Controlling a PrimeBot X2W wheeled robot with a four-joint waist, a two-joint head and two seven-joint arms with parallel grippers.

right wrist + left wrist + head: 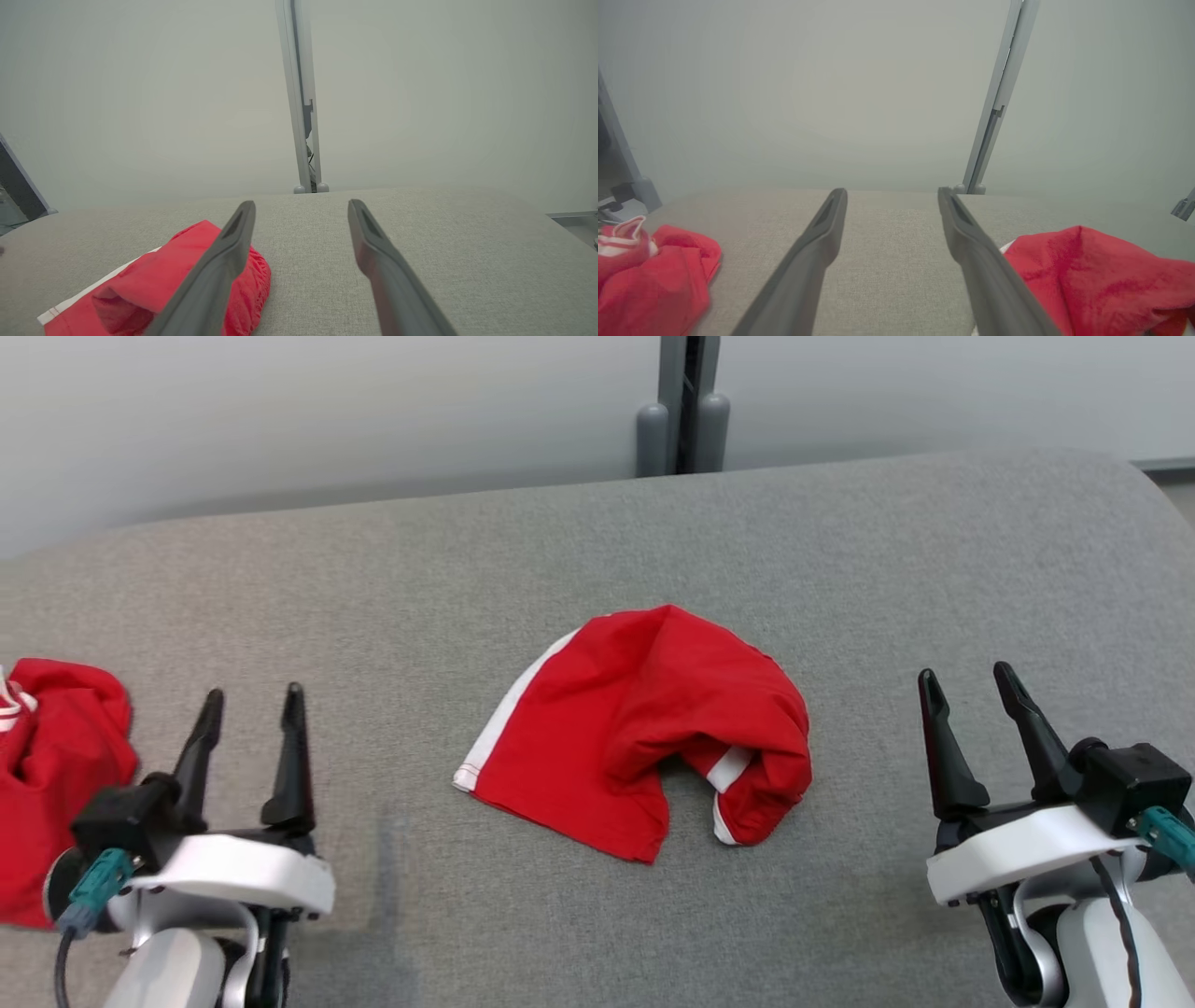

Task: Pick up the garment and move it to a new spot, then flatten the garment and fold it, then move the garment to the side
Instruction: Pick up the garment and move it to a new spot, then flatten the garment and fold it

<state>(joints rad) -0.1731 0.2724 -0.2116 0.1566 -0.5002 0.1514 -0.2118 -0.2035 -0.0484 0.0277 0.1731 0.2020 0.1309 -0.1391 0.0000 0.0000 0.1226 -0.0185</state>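
Note:
A red garment (pixel 644 728) with white side stripes lies crumpled in a loose heap in the middle of the grey cloth-covered table (pixel 840 551). Its edge shows at the lower right of the left wrist view (pixel 1097 275) and at the lower left of the right wrist view (pixel 154 284). My left gripper (pixel 254 695) stands open at the lower left, well left of the garment, with nothing between its fingers (pixel 822 233). At the lower right my right gripper (pixel 966 674) is open too, clear of the cloth, its fingers (pixel 369 233) over bare table.
A second red garment (pixel 56 775) with white trim is bunched at the table's left edge, just left of my left gripper (pixel 649 275). A grey post (pixel 686 406) stands behind the table's far edge against a pale wall.

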